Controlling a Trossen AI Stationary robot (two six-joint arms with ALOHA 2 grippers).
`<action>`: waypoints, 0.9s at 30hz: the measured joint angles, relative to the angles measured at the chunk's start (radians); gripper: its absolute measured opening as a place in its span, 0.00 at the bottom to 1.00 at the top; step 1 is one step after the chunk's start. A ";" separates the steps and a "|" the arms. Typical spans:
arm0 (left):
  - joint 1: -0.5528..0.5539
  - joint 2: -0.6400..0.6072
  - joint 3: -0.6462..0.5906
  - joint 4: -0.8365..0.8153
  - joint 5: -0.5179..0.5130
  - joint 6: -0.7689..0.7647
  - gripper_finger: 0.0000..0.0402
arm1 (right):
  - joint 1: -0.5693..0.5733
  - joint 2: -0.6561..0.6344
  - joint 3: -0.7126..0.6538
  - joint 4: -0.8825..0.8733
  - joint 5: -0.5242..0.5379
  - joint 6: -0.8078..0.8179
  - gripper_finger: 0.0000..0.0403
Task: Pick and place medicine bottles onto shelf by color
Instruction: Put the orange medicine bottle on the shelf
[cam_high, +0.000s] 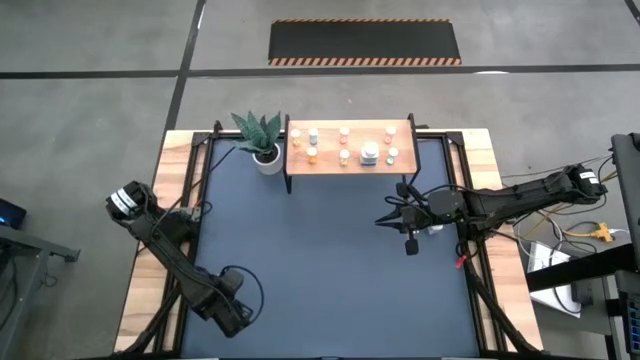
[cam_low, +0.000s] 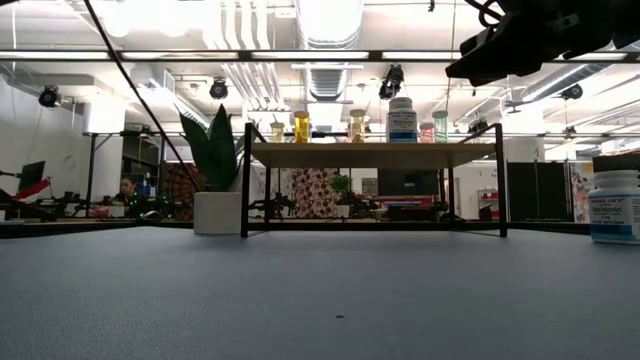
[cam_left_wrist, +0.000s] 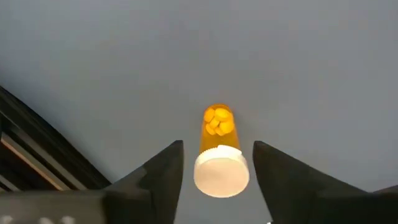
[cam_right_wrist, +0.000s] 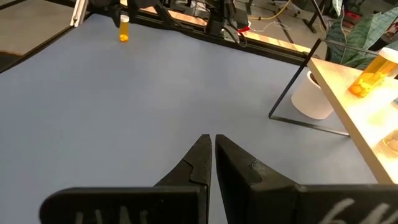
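Closed right end effector above blue tabletop, orange bottle far off.

Grey floor, hazard-striped mat

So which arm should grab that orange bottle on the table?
Left. Its gripper already straddles the orange bottle, jaws open around the cap. The right gripper is shut and far across the table.

potted plant, striped floor mat
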 joint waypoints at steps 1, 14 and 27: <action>-0.001 0.000 0.000 0.003 0.000 0.000 0.41 | 0.000 0.000 0.000 0.000 0.000 0.000 0.03; 0.006 -0.001 0.032 0.003 0.001 0.002 0.27 | 0.000 0.000 0.000 0.000 0.001 0.006 0.03; 0.303 -0.003 0.342 0.003 -0.031 0.660 0.25 | 0.000 0.000 0.000 0.000 0.001 0.003 0.03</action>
